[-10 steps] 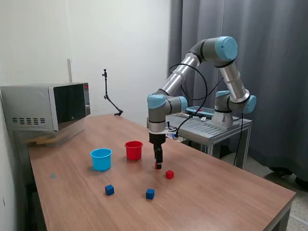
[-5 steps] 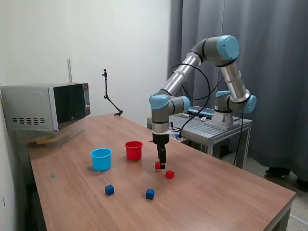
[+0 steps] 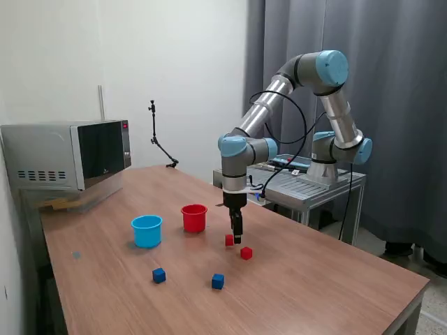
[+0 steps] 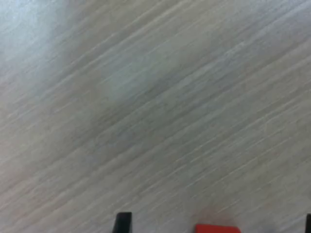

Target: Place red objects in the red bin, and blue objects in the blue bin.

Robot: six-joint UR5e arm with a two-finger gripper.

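Two small red cubes lie on the table: one [image 3: 229,240] just to the exterior view's left of my gripper [image 3: 237,239], the other [image 3: 246,253] a little nearer the camera. Two dark blue cubes [image 3: 159,276] [image 3: 218,280] lie further forward. The red cup [image 3: 194,218] and the light blue cup [image 3: 147,231] stand upright to the exterior view's left of the arm. In the blurred wrist view my gripper [image 4: 215,222] is open. Two dark fingertips show, and a red cube [image 4: 217,228] sits at the picture's edge between the fingers.
A microwave [image 3: 70,155] stands at the table's far corner on the exterior view's left, with a thin black stand [image 3: 159,143] behind the table. A metal cart [image 3: 307,183] holds the arm's base at the exterior view's right.
My gripper has shifted slightly toward the exterior view's right, low over the table. The red cube that was right at the fingers now shows beside them, unmoved.
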